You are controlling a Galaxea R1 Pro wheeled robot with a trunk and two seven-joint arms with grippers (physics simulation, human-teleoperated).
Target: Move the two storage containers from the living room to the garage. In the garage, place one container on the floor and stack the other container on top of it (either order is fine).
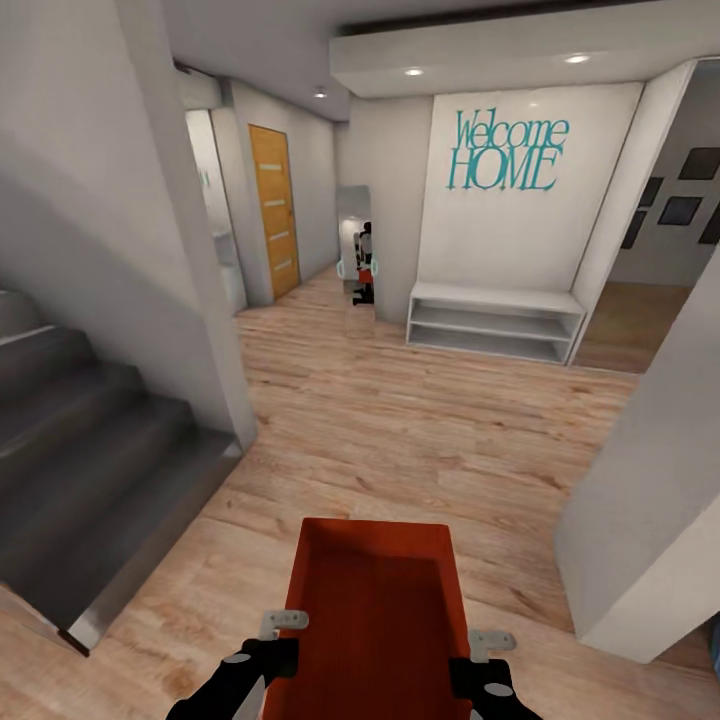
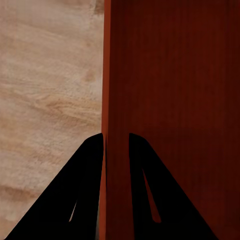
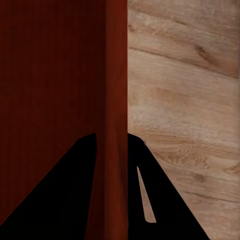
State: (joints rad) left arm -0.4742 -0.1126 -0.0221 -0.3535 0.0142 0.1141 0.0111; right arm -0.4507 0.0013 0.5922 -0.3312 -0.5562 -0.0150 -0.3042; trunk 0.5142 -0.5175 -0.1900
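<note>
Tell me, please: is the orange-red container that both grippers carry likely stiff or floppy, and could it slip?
The storage container probably is stiff: its walls look straight between the left gripper and right gripper. It seems light, being empty and thin-walled. Each gripper pinches only one smooth side wall, so it may slip or tilt.

Even, bright light fell from recessed ceiling spots above the "Welcome HOME" wall. Below it the render stayed sharp; shadows were soft, verticals leaned outward toward the edges.
</note>
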